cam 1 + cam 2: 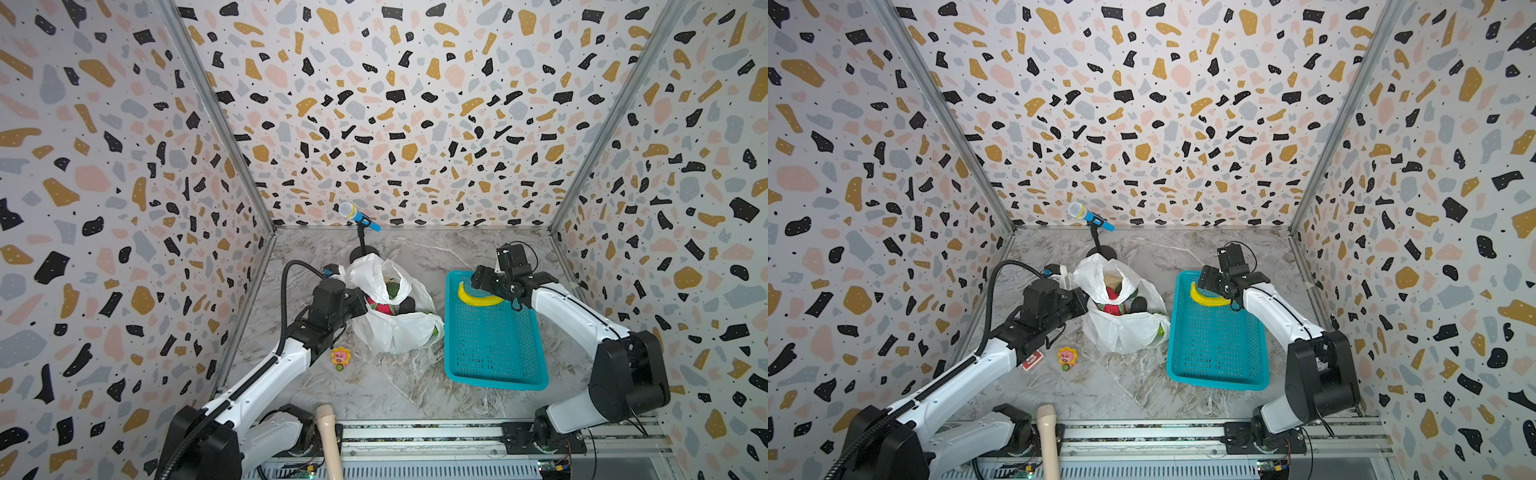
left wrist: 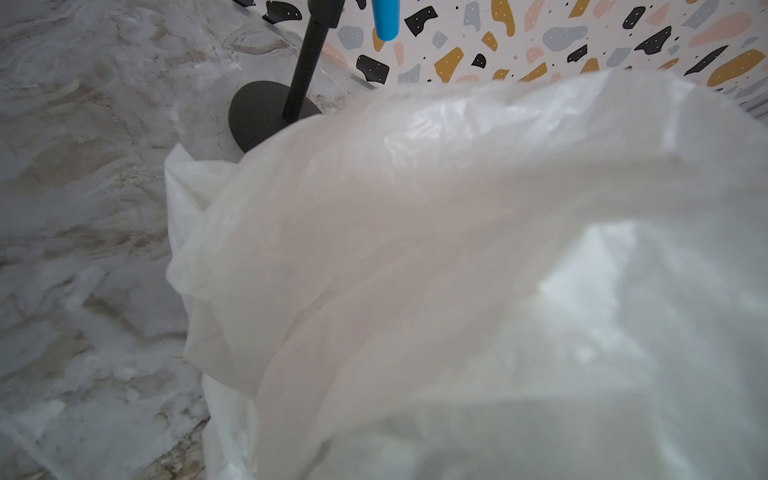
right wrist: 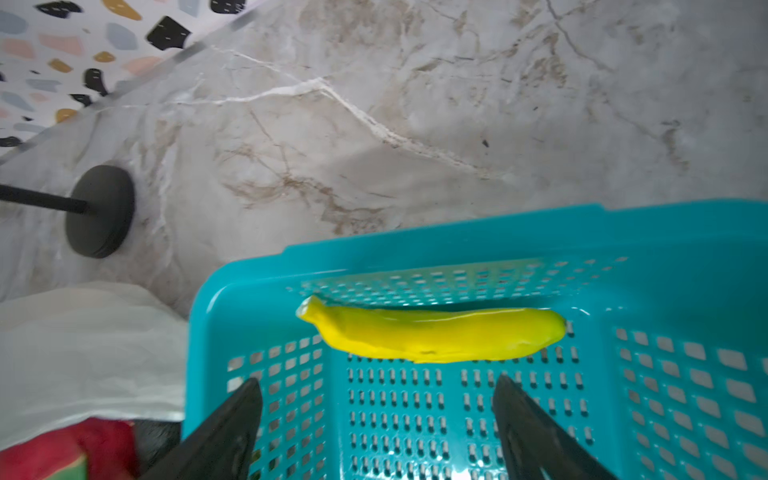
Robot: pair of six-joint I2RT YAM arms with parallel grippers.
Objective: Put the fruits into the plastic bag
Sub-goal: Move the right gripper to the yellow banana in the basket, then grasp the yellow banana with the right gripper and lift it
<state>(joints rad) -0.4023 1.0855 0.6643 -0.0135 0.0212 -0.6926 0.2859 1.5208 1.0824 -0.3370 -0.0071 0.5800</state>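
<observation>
The white plastic bag [image 1: 395, 332] [image 1: 1121, 328] stands mid-table with its mouth up. Inside it I see a red-pink dragon fruit [image 1: 379, 306] [image 3: 62, 453], a green fruit [image 1: 392, 289] and a dark one [image 1: 409, 305]. My left gripper [image 1: 360, 296] is at the bag's left rim, shut on the plastic; the bag [image 2: 457, 249] fills the left wrist view and hides the fingers. A yellow banana [image 1: 478, 297] [image 1: 1208, 299] [image 3: 432, 334] lies at the far end of the teal basket [image 1: 494, 345]. My right gripper [image 3: 378, 386] [image 1: 484, 286] hovers open just short of the banana, with nothing between its fingers.
A microphone [image 1: 357, 216] on a black stand [image 1: 363, 251] rises behind the bag. A small sunflower-face toy [image 1: 340, 358] and a red card [image 1: 1032, 359] lie near the left arm. A beige handle [image 1: 328, 436] pokes in at the front edge. Patterned walls close three sides.
</observation>
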